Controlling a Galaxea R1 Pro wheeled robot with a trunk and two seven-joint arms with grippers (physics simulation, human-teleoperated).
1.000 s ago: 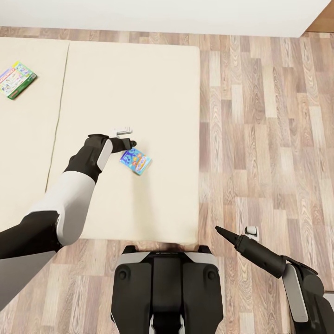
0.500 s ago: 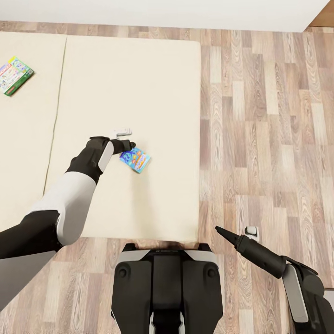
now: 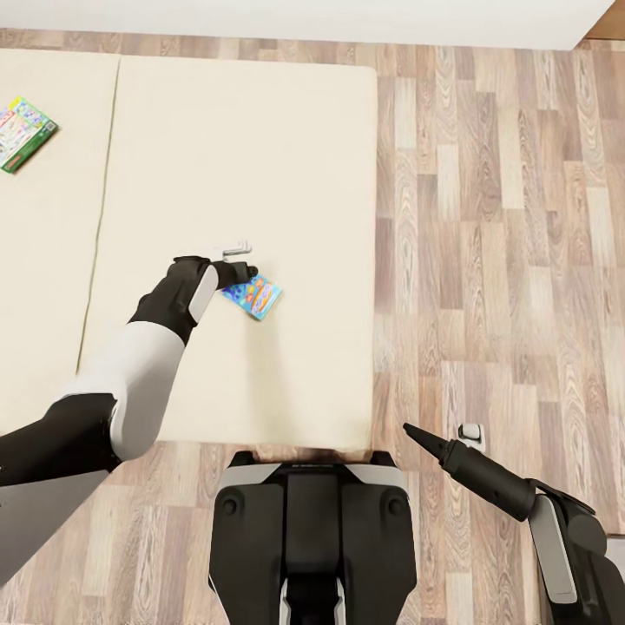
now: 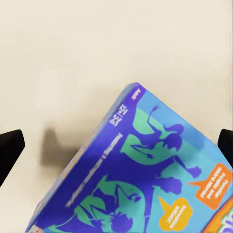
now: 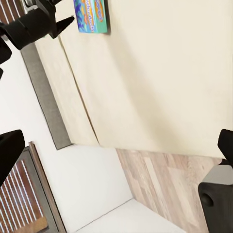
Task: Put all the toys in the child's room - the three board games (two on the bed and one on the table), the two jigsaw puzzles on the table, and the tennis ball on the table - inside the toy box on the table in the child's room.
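A small blue board game (image 3: 253, 298) lies flat on the beige bed (image 3: 286, 156), on its right-hand mattress section. My left gripper (image 3: 249, 274) hangs just above the box's far-left corner. Its jaws are open, and the black fingertips (image 4: 9, 151) stand wide on either side of the blue board game (image 4: 145, 179). A second, colourful board game (image 3: 24, 133) lies at the far left of the bed. My right gripper (image 3: 413, 432) is low over the floor by the bed's corner, open and holding nothing. The right wrist view catches the blue board game (image 5: 91, 15) and the left gripper (image 5: 41, 22).
Wood-plank floor (image 3: 503, 243) stretches to the right of the bed, up to a white wall (image 3: 347, 17). My dark base (image 3: 312, 538) stands against the bed's near edge. The bed's grey frame (image 5: 46, 102) runs along the mattress side.
The whole head view has shifted slightly. My left gripper has edged a little closer over the blue board game. The right arm holds the same pose.
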